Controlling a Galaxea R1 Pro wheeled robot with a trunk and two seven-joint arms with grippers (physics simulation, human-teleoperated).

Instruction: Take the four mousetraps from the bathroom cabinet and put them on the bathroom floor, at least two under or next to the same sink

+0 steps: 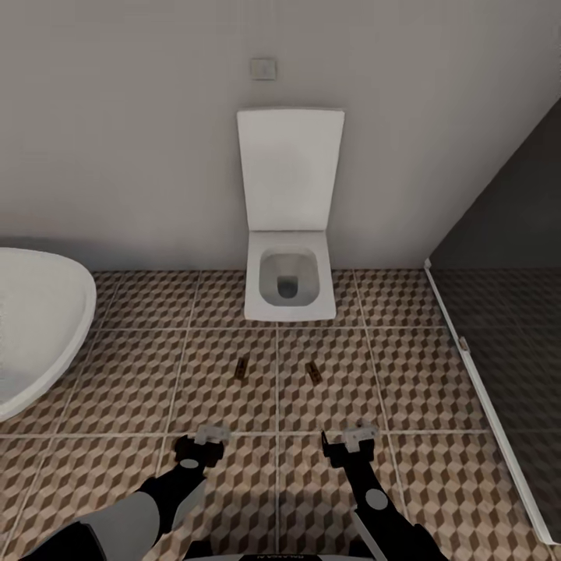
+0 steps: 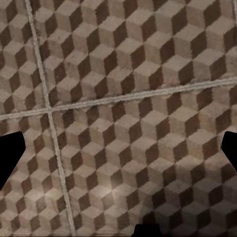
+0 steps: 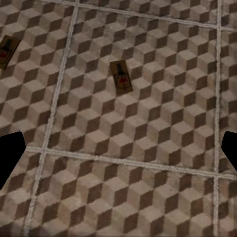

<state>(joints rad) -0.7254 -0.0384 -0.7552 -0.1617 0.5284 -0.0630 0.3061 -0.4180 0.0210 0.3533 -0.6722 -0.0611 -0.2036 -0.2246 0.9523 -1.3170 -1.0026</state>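
Where toilet (image 1: 289, 273) stands, two mousetraps (image 1: 241, 368).

— What stands ahead of the two arms?

— A white toilet (image 1: 289, 276) against the far wall, lid raised. Between it and the arms lies open bathroom floor (image 1: 125, 389), broken only by two mousetraps (image 1: 241, 368) lying flat, well apart from each other, one either side of a grout line.

— And to the sides?

— A white curved tub rim (image 1: 39, 327) closes in the left. A dark glass shower screen (image 1: 506, 312) on a white floor rail walls off the right. Bare tile lies beneath the left gripper (image 1: 204, 438) and the right gripper (image 1: 349, 439), both fingers spread.
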